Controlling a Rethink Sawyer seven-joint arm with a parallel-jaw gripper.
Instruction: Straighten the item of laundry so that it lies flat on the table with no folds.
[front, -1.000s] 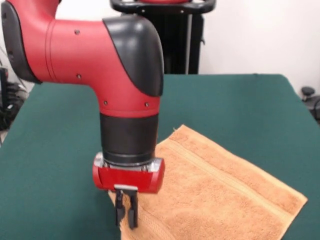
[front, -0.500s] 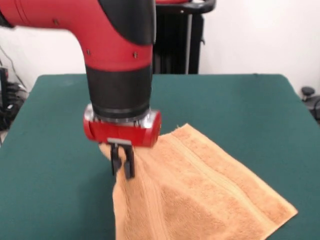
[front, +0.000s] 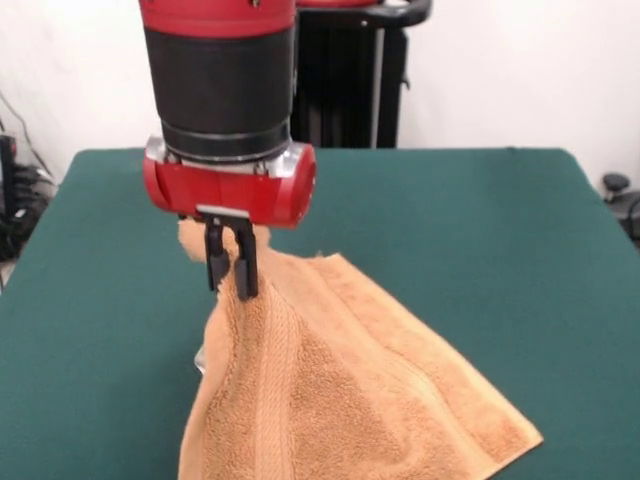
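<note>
The table (front: 480, 210) fills most of the front view, its dark green cloth top running from the white wall at the back to the near edge of the picture. Behind its far side stands the black pedestal (front: 350, 75).

The arm (front: 220, 75) comes down from the top, left of centre: a red band at the very top, a wide black cylinder below it, then a red wrist block with a silver rim. It hangs upright above the left half of the table.

The towel (front: 340, 390) is orange-tan terry. Its upper left part is lifted off the table and hangs in a steep, gathered drape from the pincer, with long vertical folds and a woven stripe band running down the hanging part. A small bunch of cloth sticks out behind the pincer, just under the wrist block. The rest slopes down to the right and lies on the table near the front, its right corner resting flat on the green cloth. The lower left part runs out of the picture at the bottom edge.

The pincer (front: 231, 270) is black, points straight down, and is pressed together on the towel's raised part, pinching the cloth between its fingers (front: 246, 265).
</note>
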